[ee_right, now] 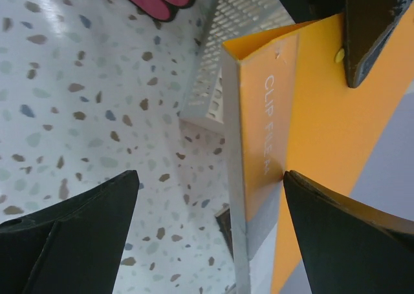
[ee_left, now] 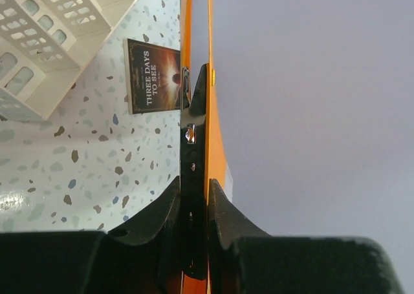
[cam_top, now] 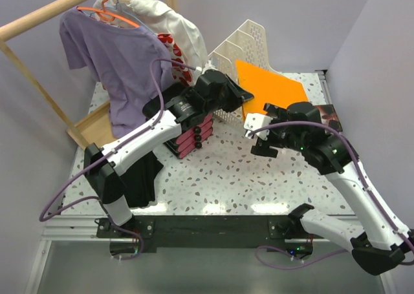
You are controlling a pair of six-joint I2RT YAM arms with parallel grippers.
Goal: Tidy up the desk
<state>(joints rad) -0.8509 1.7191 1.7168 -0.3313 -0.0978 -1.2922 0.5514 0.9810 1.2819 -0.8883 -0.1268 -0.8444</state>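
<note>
Left pincer (ee_left: 195,188): clamped on the edge of the orange folder (cam_top: 272,87), holding it tilted just beside the white rack (cam_top: 249,39).
Right pincer (ee_right: 210,175): spread wide and empty, with the folder's spine just ahead of the gap.
Surface (cam_top: 220,171): speckled white top, under both arms.
Done: not much, I'd say. The folder is in hand but not yet in a rack slot.
Left: slot the folder. Then there's the book (ee_left: 154,75), flat at the right beneath the right arm. The pink stack (cam_top: 194,139) and black cloth (cam_top: 142,178) look unsorted too.
Edges: rack at the far edge, book near the right edge, cloth near the left.
Room: open speckle in the near middle. It's tight between the arms round the folder, and hanging shirts (cam_top: 110,55) crowd the far left.
</note>
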